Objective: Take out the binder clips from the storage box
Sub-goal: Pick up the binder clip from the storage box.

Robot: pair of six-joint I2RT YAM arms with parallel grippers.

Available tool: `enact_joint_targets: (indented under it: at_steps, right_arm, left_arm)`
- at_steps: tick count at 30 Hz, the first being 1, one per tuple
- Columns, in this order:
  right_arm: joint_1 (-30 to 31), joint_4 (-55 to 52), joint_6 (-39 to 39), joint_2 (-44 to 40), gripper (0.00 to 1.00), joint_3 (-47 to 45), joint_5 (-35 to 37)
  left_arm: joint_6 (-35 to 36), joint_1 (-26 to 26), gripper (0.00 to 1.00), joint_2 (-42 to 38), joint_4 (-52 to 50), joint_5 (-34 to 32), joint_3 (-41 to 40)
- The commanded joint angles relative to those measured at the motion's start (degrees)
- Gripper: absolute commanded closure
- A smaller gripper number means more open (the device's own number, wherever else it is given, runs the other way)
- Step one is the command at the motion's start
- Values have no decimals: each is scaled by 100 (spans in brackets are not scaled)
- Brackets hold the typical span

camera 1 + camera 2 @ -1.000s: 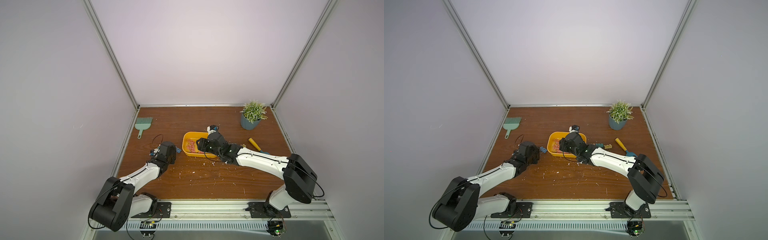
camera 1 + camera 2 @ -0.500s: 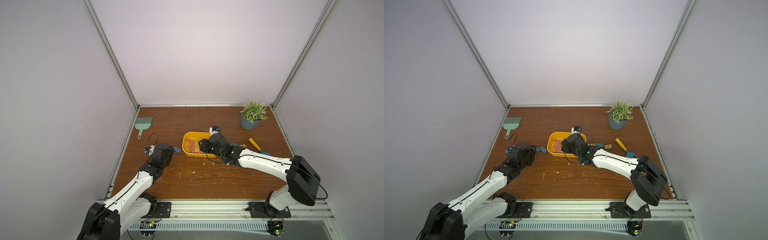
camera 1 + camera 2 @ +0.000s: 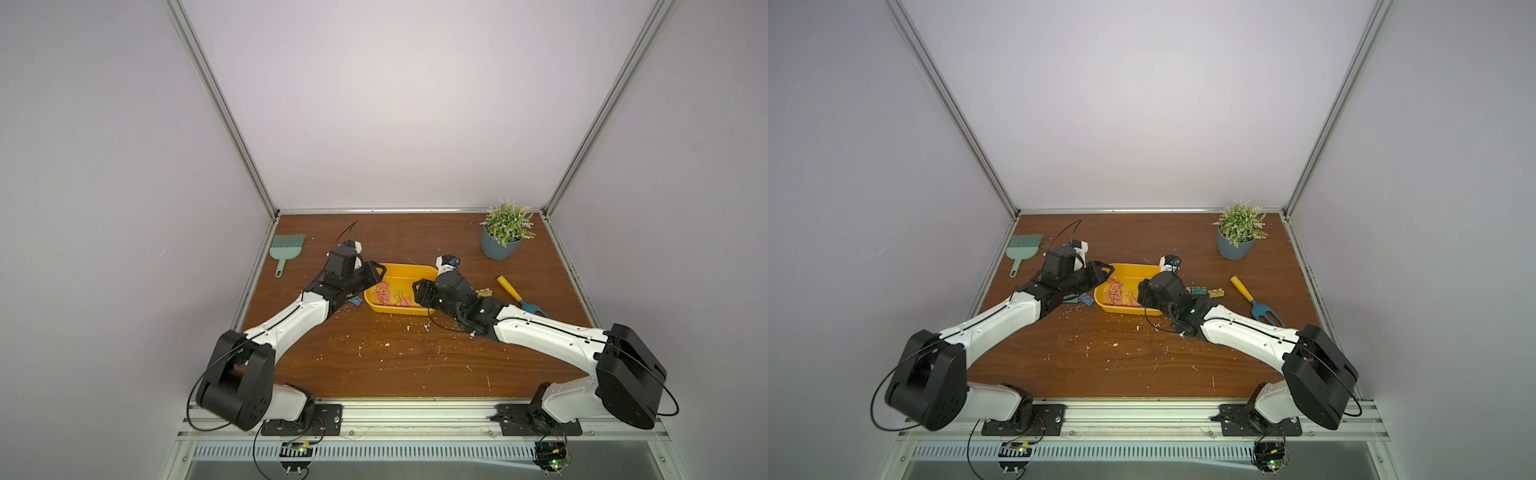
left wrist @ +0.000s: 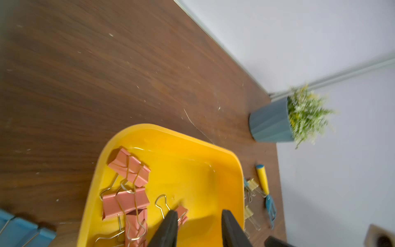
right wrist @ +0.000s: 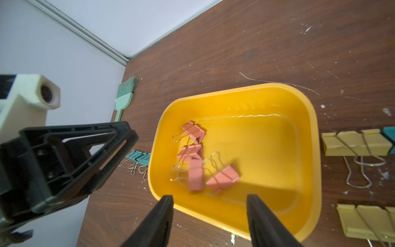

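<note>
The bright yellow plastic rectangular storage box (image 3: 399, 266) is set on the brown wooden counter (image 3: 374, 365) between the two hands, so that either arm can reach in over a low wall. The left hand (image 4: 198, 224) is held above one rim with its black fingers moderately parted and nothing between them; this gap is judged to suit a clip's narrow body. The right hand (image 5: 211, 213) is poised over the opposite rim, with its fingers spread wider and likewise empty. Below and ahead of both hands, small pink folded-metal binder clips (image 5: 193, 171) are heaped on the box floor, nearer the left hand. Their wire loop handles are tangled, which is probably why one must be teased free at a time. Teal-blue binder clips (image 5: 139, 157) are laid on the counter just outside the wall, close behind the left hand's fingertips. Pale yellow binder clips (image 5: 354, 143) are laid beside the right hand's wrist, with a teal one among them. The task is judged to be partly done.
</note>
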Motion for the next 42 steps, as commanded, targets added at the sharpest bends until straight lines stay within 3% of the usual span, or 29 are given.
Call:
enact_joint_targets:
  at_steps: [1,4,10,30,42]
  right_arm:
    - [-73,174,-32,-296,39,-82,129]
    - [-145,211,-53,-399,38,-205,97]
    - [-238,695,-95,-588,36,-529,-170]
    - [-292,415,158,-93,36,-204,-413]
    - [-300,357,246,-4,37,-157,-408]
  left_arm:
    - [1219,-178,60,317,-1077,220,515]
    - [1812,-272,60,630,-1773,-244,962]
    - [2565,-322,61,1503,-2445,252,1580]
    - [2987,-406,68,2347,-2660,958,2108]
    - [2925,-471,93,2448,-2762,1173,2281]
